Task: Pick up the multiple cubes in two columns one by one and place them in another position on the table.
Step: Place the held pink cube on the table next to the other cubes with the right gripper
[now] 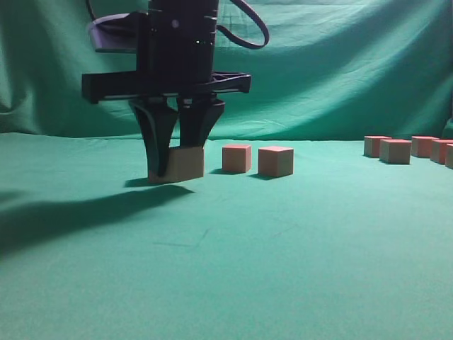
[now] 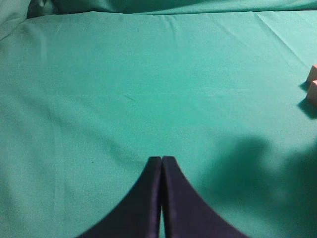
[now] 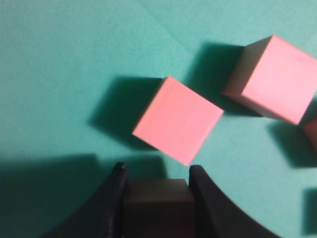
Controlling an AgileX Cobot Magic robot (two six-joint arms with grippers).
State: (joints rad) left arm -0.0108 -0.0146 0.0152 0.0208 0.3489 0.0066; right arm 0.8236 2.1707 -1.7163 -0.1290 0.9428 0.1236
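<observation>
My right gripper (image 1: 175, 152) hung straight down, fingers clamped on one cube (image 1: 185, 163) sitting tilted at the table (image 1: 233, 241), just beside two more cubes (image 1: 236, 158). A further cluster of cubes (image 1: 395, 151) stood well apart, off to the right. My left gripper (image 2: 162, 161) hovered with its jaws pressed together, holding nothing.

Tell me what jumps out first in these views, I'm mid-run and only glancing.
The big black right gripper dominates the left of the exterior view, shut on a cube that is at or just above the green table. Two more cubes stand just to its right, and a cluster waits at the far right edge. The left gripper is shut and empty.
</observation>
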